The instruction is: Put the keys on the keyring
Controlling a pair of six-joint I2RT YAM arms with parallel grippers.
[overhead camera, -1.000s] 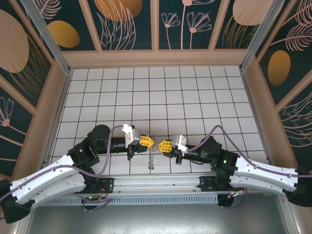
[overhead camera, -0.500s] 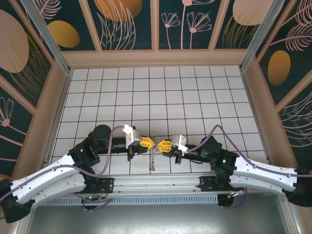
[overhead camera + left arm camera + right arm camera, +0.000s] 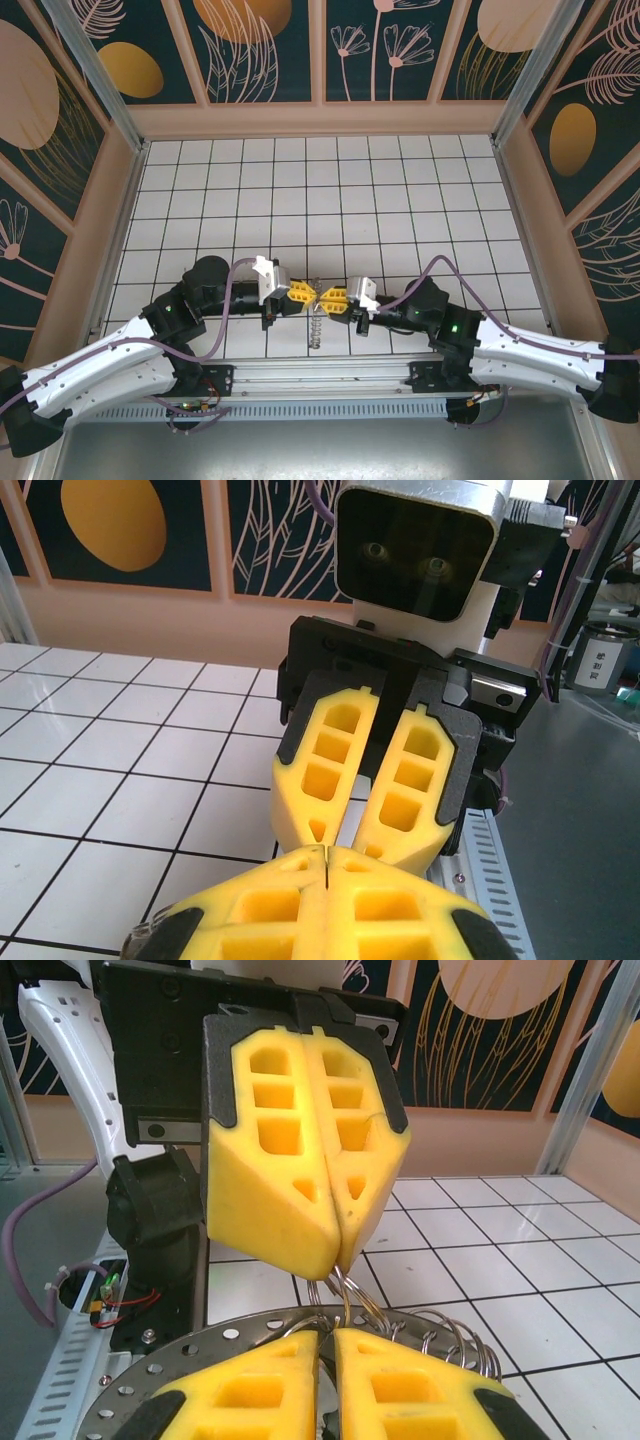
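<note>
Left claw (image 3: 337,1258), closed tight, pinches the keyring (image 3: 316,327); right claw (image 3: 327,1338), narrow on 1 loop, should pry gently.

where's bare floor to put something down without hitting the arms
Free: the tiled floor from the back wall down to the middle rows, and the tiles along both side walls. Crowded: the near centre, where the left gripper and right gripper meet tip to tip with the keyring hanging at their tips; the arms lie over the near rows.

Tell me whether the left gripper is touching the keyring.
Touching. The right wrist view shows wire loops of the keyring pinched at the tip of the left gripper, jaws shut.
</note>
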